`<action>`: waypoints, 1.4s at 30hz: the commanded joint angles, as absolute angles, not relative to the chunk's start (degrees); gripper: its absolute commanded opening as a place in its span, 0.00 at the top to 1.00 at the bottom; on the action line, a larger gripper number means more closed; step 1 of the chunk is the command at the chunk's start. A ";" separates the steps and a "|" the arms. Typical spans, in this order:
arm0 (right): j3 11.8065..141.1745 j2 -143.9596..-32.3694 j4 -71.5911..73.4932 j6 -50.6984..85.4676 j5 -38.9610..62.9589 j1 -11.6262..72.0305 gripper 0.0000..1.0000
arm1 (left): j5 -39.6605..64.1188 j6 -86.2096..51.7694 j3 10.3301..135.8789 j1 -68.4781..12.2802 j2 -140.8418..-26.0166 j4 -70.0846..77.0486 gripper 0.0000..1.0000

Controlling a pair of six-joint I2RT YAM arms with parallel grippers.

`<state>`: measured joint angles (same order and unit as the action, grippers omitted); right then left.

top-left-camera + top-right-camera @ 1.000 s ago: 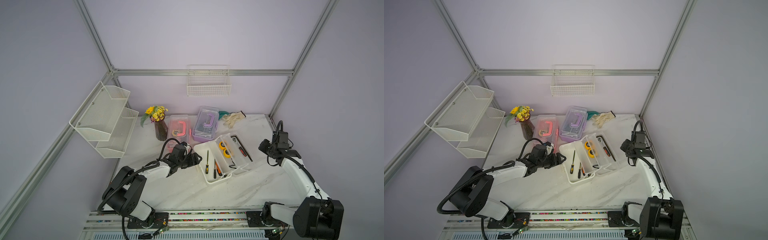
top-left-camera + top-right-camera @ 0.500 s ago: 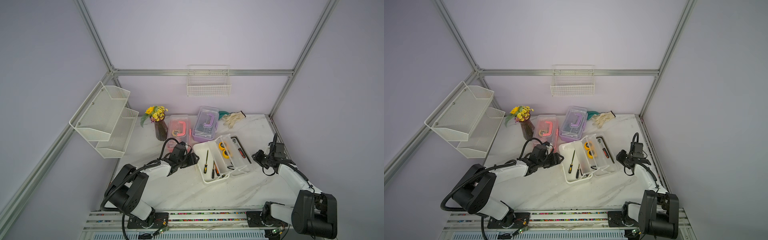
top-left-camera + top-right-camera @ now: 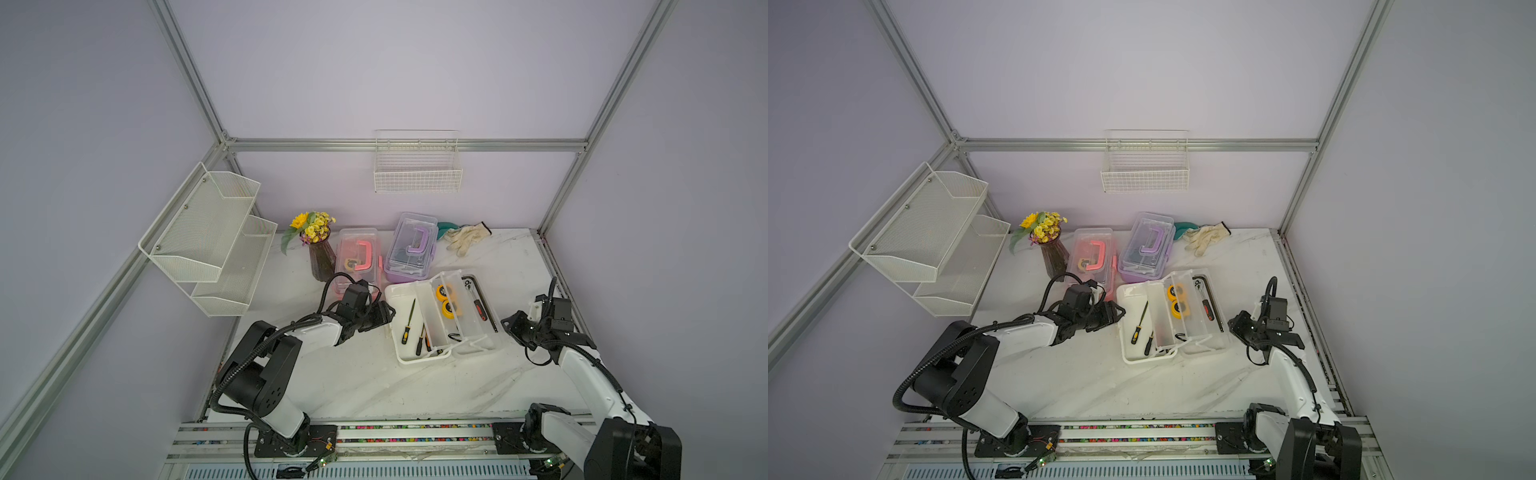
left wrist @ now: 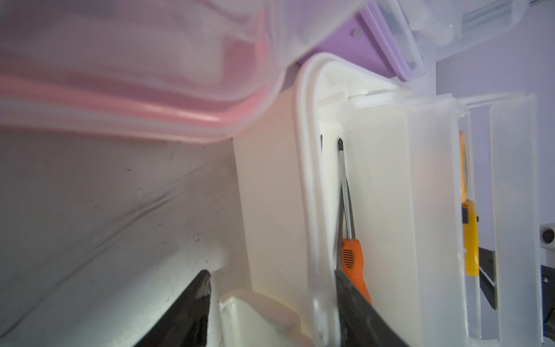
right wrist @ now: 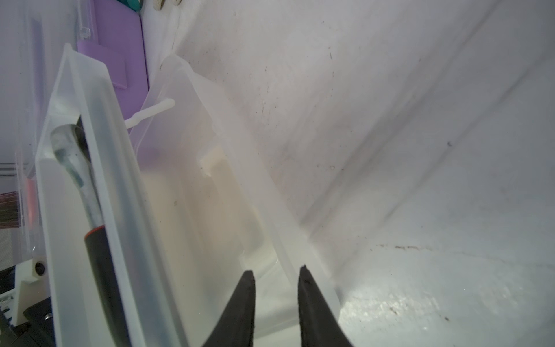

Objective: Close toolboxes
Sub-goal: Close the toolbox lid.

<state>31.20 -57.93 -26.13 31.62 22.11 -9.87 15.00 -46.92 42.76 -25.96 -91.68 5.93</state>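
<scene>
Toolboxes: white toolbox [image 3: 419, 358] lies open at frame centre in both top views; pink toolbox [image 3: 357, 257] and purple toolbox [image 3: 409, 249] sit lidded behind it, toward upper centre
Left gripper [image 4: 271, 276] stands parted astride the white base's wall, one finger outside, one inside by an orange screwdriver [image 4: 353, 261], not pinching. Right gripper [image 5: 276, 270] has its jaws nearly together at the rim of the clear lid [image 5: 240, 180]; a grip cannot be told. Judged: light, thin plastic, stiff at rims, flexing mid-panel, slick. Take the lid by its free rim and brace the base, since the contents may shift
</scene>
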 commanded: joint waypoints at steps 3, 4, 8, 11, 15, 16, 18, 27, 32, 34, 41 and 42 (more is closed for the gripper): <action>29.36 -53.96 -32.67 33.32 25.46 -9.21 0.73 | 13.01 -45.18 44.83 -23.52 -89.90 7.71 0.38; 29.09 -53.29 -32.80 33.66 25.61 -8.79 0.73 | 13.00 -45.09 44.86 -23.49 -89.70 7.73 0.38; 28.03 -52.85 -31.82 35.29 24.91 -6.60 0.74 | 13.86 -44.99 45.06 -23.47 -89.66 7.74 0.37; 27.35 -54.73 -30.15 35.24 25.02 -5.28 0.74 | 14.25 -45.32 44.64 -23.47 -89.40 8.09 0.37; 27.50 -57.09 -28.64 35.19 21.74 -3.27 0.73 | 14.75 -45.40 44.11 -23.47 -89.03 8.25 0.37; 27.70 -57.14 -28.33 35.41 20.59 -2.69 0.73 | 14.74 -45.44 43.97 -23.47 -88.89 8.18 0.36; 28.59 -56.87 -28.37 35.31 18.66 -1.79 0.73 | 14.74 -45.31 43.90 -23.45 -88.61 8.00 0.36; 35.44 -55.10 -34.00 32.43 13.47 -1.41 0.68 | 14.47 -44.56 43.93 -23.20 -88.64 7.56 0.36; 34.52 -59.03 -31.38 31.99 13.55 -1.41 0.68 | 14.97 -44.74 43.55 -23.12 -88.60 7.82 0.36; 33.66 -59.62 -29.65 32.00 13.28 -1.41 0.67 | 14.92 -44.74 43.43 -23.07 -88.50 7.88 0.35; 32.10 -63.17 -27.35 32.36 14.80 -1.32 0.69 | 15.32 -45.00 43.42 -22.90 -88.52 8.00 0.35; 32.08 -63.27 -27.36 32.43 14.74 -1.24 0.70 | 15.41 -45.00 43.46 -22.89 -88.57 7.93 0.35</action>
